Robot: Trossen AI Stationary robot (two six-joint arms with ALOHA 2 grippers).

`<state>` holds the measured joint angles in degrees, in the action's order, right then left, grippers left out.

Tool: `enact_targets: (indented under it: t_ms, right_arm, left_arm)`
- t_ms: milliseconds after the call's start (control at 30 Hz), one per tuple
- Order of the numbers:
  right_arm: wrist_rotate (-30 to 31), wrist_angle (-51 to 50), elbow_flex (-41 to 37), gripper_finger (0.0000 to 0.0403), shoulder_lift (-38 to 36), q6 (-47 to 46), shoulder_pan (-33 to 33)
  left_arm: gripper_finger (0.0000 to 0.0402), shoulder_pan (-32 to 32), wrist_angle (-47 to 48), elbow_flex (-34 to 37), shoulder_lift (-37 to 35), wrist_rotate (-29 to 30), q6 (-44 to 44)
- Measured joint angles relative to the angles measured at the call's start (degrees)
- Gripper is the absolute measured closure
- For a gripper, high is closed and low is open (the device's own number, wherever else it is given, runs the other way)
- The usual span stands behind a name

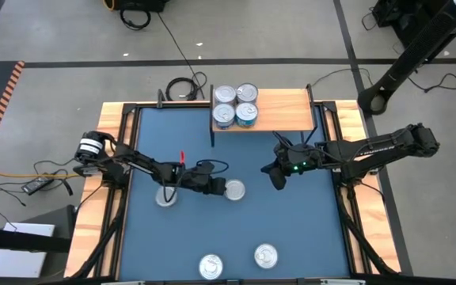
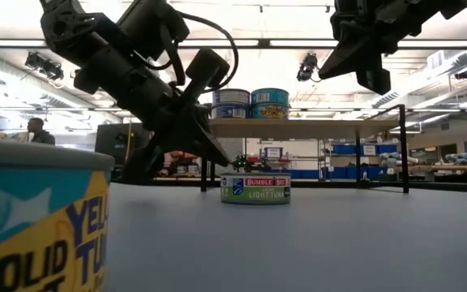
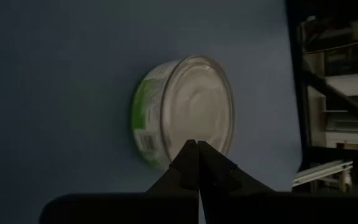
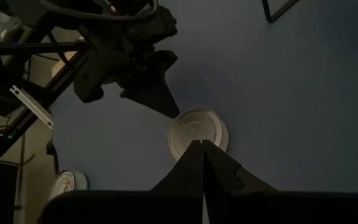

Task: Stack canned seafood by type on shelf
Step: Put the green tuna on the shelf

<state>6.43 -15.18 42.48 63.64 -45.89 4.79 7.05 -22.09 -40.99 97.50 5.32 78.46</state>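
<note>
The left gripper (image 1: 222,188), fingers pressed together and empty, points at a green-labelled can (image 1: 234,190) on the counter (image 1: 291,229), probably lining up a pick. The right gripper (image 1: 278,180), likewise closed on nothing, hovers nearby, while more than four cans (image 1: 236,105) already sit stacked on the shelf (image 1: 283,111).

Stacked cans (image 1: 235,105) fill the shelf (image 1: 285,110) at its left end; its right half lies bare. Mid-table, one can (image 1: 234,190) blocks the way between both arms.

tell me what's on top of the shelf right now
Stacked tins sit in a tight square at the left end of the shelf; the rest of the board is bare. From above, anything beneath those lids is hidden.
</note>
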Motion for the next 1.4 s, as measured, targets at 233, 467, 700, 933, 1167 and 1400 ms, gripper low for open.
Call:
enact_targets:
  t_ms: [233,467,700,933,1167,1400]
  right_arm:
    - [0.01,-0.19,0.02,0.0398,0.00,-0.04,0.16]
    - [-0.04,-0.47,0.02,0.0399,0.00,-2.45,0.53]
    - [-0.05,-1.76,0.02,0.0375,0.00,-4.13,2.92]
    - [2.72,-8.88,0.02,0.0334,0.00,-9.99,5.67]
    - [3.67,-8.01,-0.01,0.0273,0.00,-12.25,7.48]
    - [4.91,1.16,-7.02,0.0246,0.00,-19.97,9.39]
  left_arm:
    - [0.0401,0.15,-0.88,-0.09,2.00,-0.22,0.19]
    - [0.0401,0.19,-3.63,-0.39,4.80,-1.15,1.02]
    - [0.0402,0.25,-4.17,-0.42,7.14,-1.49,1.54]
    - [0.0402,0.28,-5.00,-0.42,8.55,-1.51,3.00]
    - [0.0402,0.81,-4.16,-0.42,8.98,-0.99,6.06]
    - [0.0402,1.17,-3.89,-0.42,8.98,-0.37,8.64]
